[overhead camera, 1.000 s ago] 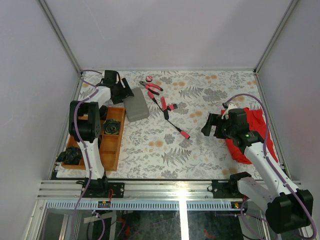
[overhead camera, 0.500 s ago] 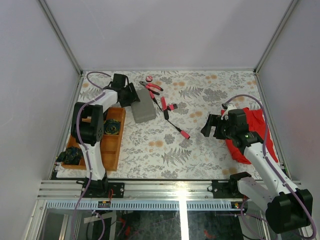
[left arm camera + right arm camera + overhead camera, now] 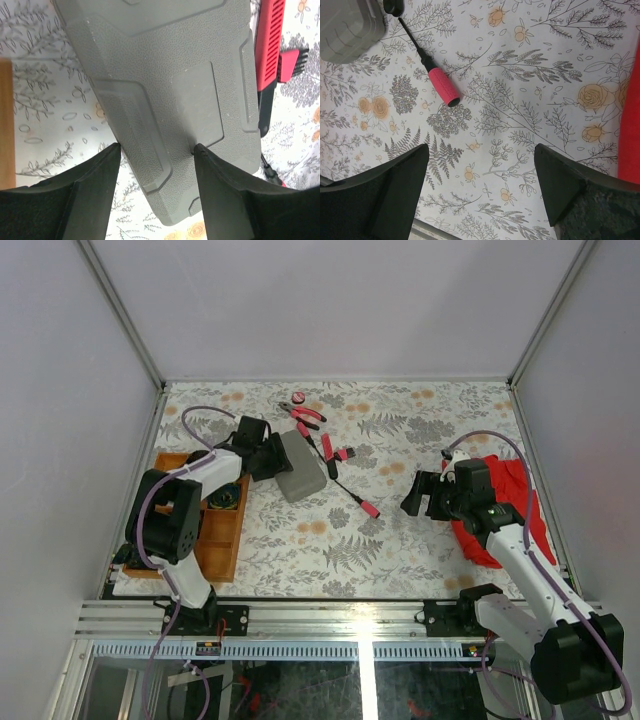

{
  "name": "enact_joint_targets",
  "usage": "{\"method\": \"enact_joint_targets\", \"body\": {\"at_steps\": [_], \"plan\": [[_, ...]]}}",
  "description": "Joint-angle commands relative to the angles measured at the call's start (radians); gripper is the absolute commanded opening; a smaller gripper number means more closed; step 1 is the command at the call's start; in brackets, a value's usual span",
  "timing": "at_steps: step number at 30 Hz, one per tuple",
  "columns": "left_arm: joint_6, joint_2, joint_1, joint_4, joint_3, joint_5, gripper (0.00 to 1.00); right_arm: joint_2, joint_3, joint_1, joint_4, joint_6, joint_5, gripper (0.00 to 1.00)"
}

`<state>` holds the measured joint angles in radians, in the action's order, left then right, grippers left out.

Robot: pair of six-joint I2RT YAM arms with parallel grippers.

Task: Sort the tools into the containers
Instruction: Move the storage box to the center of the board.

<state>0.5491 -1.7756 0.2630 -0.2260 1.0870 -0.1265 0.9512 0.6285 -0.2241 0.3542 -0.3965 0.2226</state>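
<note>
Currently | grey case [image 3: 165, 75] is being pushed along by left gripper [image 3: 155, 147], long axis pointing away from it | screwdriver [image 3: 442, 86], just beside the case, is being faced handle-first by nearer right gripper [image 3: 481, 150], jaws apart, empty.

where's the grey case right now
In the top view, left of centre, the grey case lies between the wooden tray and the pink-handled tools.

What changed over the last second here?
The left tool pressed on the grey case and dragged it right, away from the wooden tray, turning it. The open right tool, pliers and screwdriver stayed put.
</note>
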Motion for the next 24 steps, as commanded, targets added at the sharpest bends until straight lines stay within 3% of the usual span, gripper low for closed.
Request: {"method": "enact_joint_targets", "body": {"at_steps": [1, 9, 20, 24], "plan": [[-0.002, 0.035, 0.040, -0.002, -0.111, 0.039, 0.57, 0.004, -0.003, 0.003, -0.015, 0.018, 0.043, 0.91], [0.025, 0.142, 0.114, 0.017, -0.248, 0.039, 0.53, -0.030, -0.014, 0.004, -0.012, 0.010, 0.057, 0.89], [0.232, 0.319, 0.462, 0.030, -0.423, 0.132, 0.52, -0.068, -0.031, 0.005, -0.016, -0.006, 0.053, 0.89], [0.293, 0.378, 0.536, 0.021, -0.458, 0.187, 0.53, -0.069, -0.033, 0.004, -0.023, -0.011, 0.059, 0.88]]}}
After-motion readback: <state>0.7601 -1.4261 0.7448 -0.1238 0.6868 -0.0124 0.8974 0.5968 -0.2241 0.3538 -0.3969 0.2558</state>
